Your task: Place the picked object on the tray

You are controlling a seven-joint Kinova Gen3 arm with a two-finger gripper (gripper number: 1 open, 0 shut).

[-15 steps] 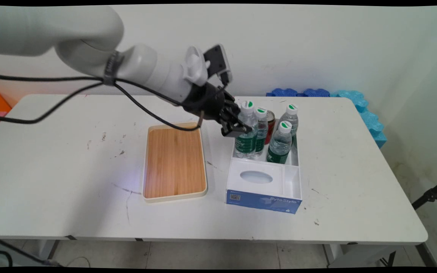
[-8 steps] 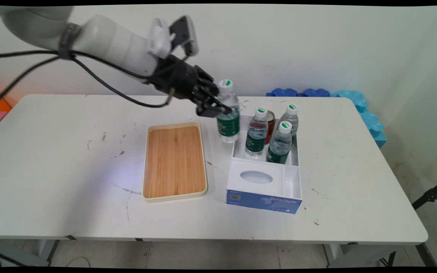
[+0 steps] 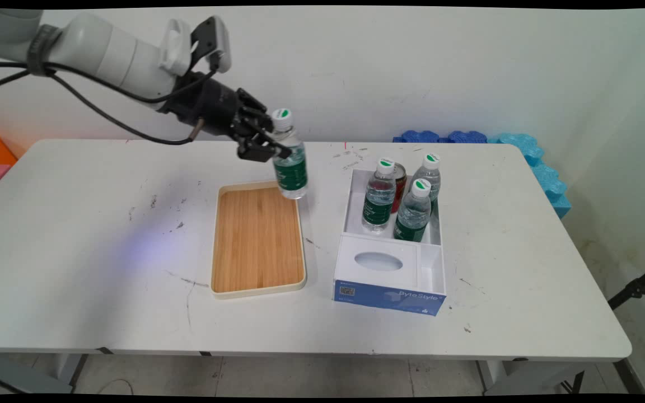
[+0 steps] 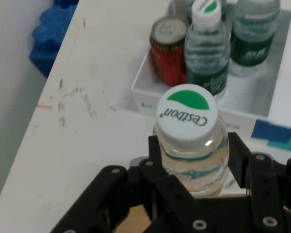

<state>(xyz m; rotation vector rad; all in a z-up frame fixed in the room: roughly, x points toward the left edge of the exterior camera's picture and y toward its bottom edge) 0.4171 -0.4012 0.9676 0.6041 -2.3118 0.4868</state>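
Bottle of water is held upright just below its cap by the gripper, whose fingers are closed on its neck; it hangs above the far right corner of the wooden tray, clear of the worktop, left of the white box.

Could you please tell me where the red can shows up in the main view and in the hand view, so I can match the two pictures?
Main view: the red can stands in the white box, mostly hidden behind bottles, right of centre.
Hand view: the red can is near the top, slightly right of centre, in the box's corner.
Shared landmark: the held bottle in the gripper.
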